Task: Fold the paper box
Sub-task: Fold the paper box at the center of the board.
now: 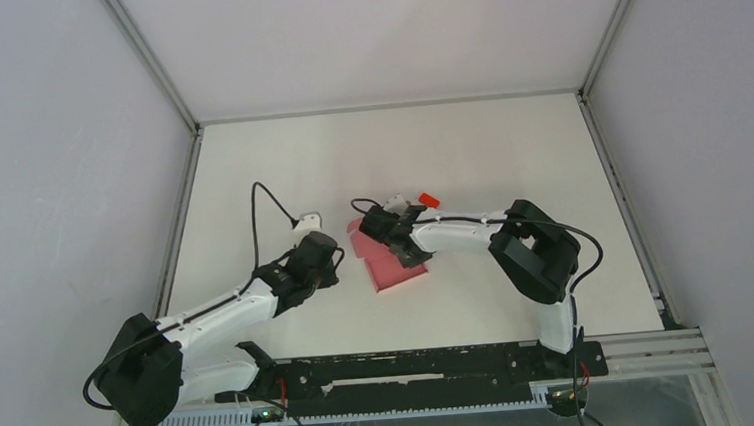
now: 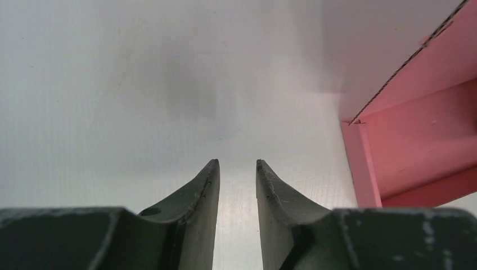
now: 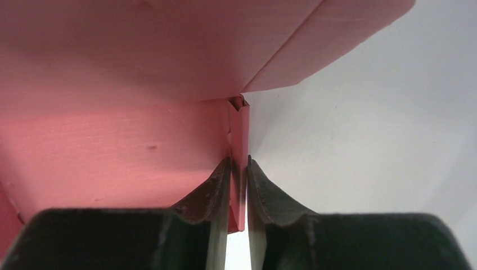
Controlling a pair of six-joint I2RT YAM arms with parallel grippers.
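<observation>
The pink paper box (image 1: 397, 268) lies part-folded on the white table, between the two arms. My right gripper (image 1: 369, 224) reaches over it from the right. In the right wrist view its jaws (image 3: 238, 162) are shut on a thin upright wall of the box (image 3: 112, 152), one finger on each side, with a pink flap overhead. My left gripper (image 1: 334, 260) stays just left of the box and does not touch it. The left wrist view shows this gripper (image 2: 237, 164) open over bare table, with nothing between its fingers and the box's raised side (image 2: 416, 129) at the right.
A tiny red block (image 1: 428, 199) rests on the table just behind the right wrist. Grey enclosure walls and metal rails border the white table (image 1: 509, 154) on the left, far and right sides. The arm bases sit on the black rail along the near edge.
</observation>
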